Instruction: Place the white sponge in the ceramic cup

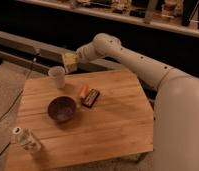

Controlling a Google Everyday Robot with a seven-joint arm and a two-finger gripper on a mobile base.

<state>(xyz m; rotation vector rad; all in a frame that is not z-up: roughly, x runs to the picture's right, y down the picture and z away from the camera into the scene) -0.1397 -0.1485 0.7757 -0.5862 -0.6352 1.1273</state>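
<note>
The ceramic cup [57, 76] stands upright near the far left corner of the wooden table [113, 125]. My gripper [69, 61] hangs just above and to the right of the cup, at the table's far edge. A pale off-white block, the white sponge [69, 60], sits at the gripper's tip and appears to be held in it. The sponge is above the table and is not in the cup. No sponge lies on the tabletop.
A dark purple-brown bowl [61, 108] sits in front of the cup. A dark bar [91, 97] and an orange-red piece [83, 90] lie at mid-table. A clear plastic bottle [26, 139] stands at the front left corner. A rail [23, 42] runs behind the table.
</note>
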